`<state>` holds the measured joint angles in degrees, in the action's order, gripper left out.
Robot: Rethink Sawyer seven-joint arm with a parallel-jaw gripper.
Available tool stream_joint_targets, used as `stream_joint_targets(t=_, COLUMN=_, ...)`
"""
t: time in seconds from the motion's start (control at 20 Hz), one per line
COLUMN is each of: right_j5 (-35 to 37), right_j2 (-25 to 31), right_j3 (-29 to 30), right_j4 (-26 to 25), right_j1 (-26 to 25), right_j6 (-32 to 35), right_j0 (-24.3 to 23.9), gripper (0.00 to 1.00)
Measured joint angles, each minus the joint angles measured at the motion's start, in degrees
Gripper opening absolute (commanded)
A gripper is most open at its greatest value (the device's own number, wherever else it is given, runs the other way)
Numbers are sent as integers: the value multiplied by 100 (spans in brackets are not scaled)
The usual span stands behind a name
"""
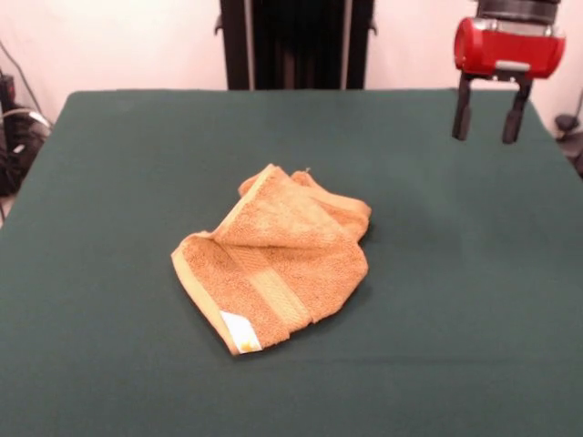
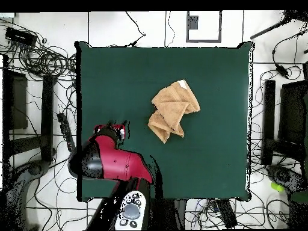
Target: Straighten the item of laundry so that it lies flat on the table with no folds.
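Observation:
The orange-tan terry towel (image 1: 278, 258) lies crumpled and folded over itself near the middle of the dark green table (image 1: 109, 182). Its woven band and small white label (image 1: 240, 331) face the near edge in the front view. In the overhead view the towel (image 2: 174, 110) sits a little right of the table's (image 2: 114, 78) centre. My gripper (image 1: 491, 116) hangs open and empty above the table's far right corner in the front view, well apart from the towel. In the overhead view the red arm (image 2: 108, 153) is at the lower left.
The robot's black pedestal (image 1: 293, 41) stands behind the table's far edge. Cables and equipment (image 2: 36, 60) lie on the floor around the table. A dark monitor-like object (image 2: 292, 120) stands to the right in the overhead view.

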<state>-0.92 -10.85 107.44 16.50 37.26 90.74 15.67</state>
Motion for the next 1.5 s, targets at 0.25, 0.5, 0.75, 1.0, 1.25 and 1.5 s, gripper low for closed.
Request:
stream_joint_targets(t=0.25, right_j5=480, right_j2=383, right_j3=143, right_j4=247, right_j1=244, right_j6=0, right_j0=-765, gripper=100)
stream_joint_targets(t=0.5, right_j5=635, right_j2=400, right_j3=147, right_j4=278, right_j1=248, right_j6=0, right_j0=-1063, gripper=100)
stream_joint_targets(t=0.75, right_j5=652, right_j2=412, right_j3=146, right_j4=278, right_j1=143, right_j6=0, right_j0=-1306, gripper=100)
stream_joint_targets(t=1.0, right_j5=651, right_j2=416, right_j3=102, right_j4=211, right_j1=-233, right_j6=0, right_j0=-1536, gripper=100)
stream_joint_targets(t=1.25, right_j5=607, right_j2=385, right_j3=-87, right_j4=-25, right_j1=-712, right_j6=0, right_j0=-1568, gripper=100)
stream_joint_targets(t=1.5, right_j5=150, right_j2=387, right_j3=-340, right_j4=-329, right_j1=-1425, right_j6=0, right_j0=-1601, gripper=100)
